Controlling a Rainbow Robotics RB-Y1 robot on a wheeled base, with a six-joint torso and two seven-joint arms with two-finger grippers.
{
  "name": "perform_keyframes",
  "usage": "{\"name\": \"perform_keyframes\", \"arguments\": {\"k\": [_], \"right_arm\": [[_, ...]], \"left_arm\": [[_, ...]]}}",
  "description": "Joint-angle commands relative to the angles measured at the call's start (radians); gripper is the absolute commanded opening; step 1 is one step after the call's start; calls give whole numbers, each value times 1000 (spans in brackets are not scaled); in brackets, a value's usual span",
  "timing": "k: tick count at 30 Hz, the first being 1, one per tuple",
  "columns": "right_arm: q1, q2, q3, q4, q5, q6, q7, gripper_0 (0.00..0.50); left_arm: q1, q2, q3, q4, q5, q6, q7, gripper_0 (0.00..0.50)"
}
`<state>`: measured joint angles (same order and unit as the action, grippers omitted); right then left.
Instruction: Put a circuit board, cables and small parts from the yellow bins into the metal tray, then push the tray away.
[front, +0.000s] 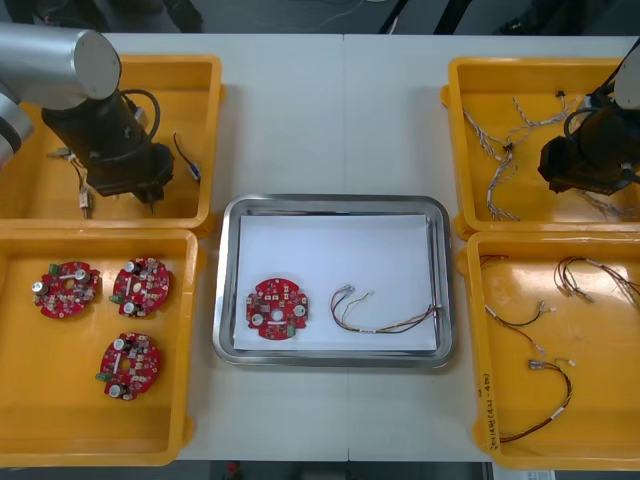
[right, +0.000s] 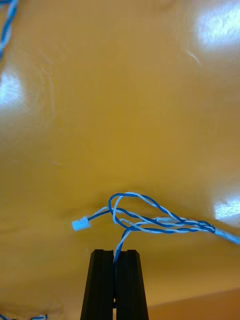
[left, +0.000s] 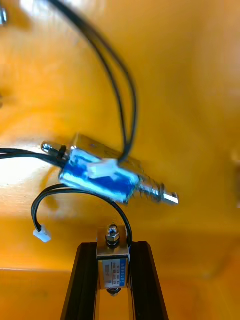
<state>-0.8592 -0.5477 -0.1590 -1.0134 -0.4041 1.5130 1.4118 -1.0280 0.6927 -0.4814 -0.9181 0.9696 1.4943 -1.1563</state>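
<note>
My left gripper (front: 150, 190) is down in the far left yellow bin (front: 30, 200). In the left wrist view it (left: 114, 246) is shut on a small metal part (left: 113, 260) with black leads. A second small metal part (left: 107, 176), wrapped in blue, lies just beyond the fingertips. My right gripper (front: 590, 182) is over the far right yellow bin (front: 460, 120). There it (right: 115, 254) is shut on a twisted blue and white cable (right: 150, 220) that trails across the bin floor. The metal tray (front: 228, 280) holds a red circuit board (front: 278, 308) and a red and yellow cable (front: 385, 312).
Three more circuit boards (front: 130, 285) lie in the near left bin (front: 20, 440). Several red and yellow cables (front: 540, 385) lie in the near right bin (front: 480, 420). More blue and white cables (front: 505, 150) spread over the far right bin.
</note>
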Motion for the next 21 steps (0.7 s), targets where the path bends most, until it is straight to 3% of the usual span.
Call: {"name": "perform_keyframes", "arguments": {"k": [1,9,14,21], "right_arm": [[-83,-5,10,-27,2,18,-42,0],[-121,21,10,-27,8,18,-50,0],[-133,41,9,-27,18,18,-62,0],[-141,64,6,-27,34,16,-73,0]], "left_arm": [[2,77,60,-94,-12,66,-77,0],[6,106,149,-214,-54,187,-60,0],[42,108,221,-335,-137,273,-51,0],[94,106,296,-482,-178,357,-22,0]]}}
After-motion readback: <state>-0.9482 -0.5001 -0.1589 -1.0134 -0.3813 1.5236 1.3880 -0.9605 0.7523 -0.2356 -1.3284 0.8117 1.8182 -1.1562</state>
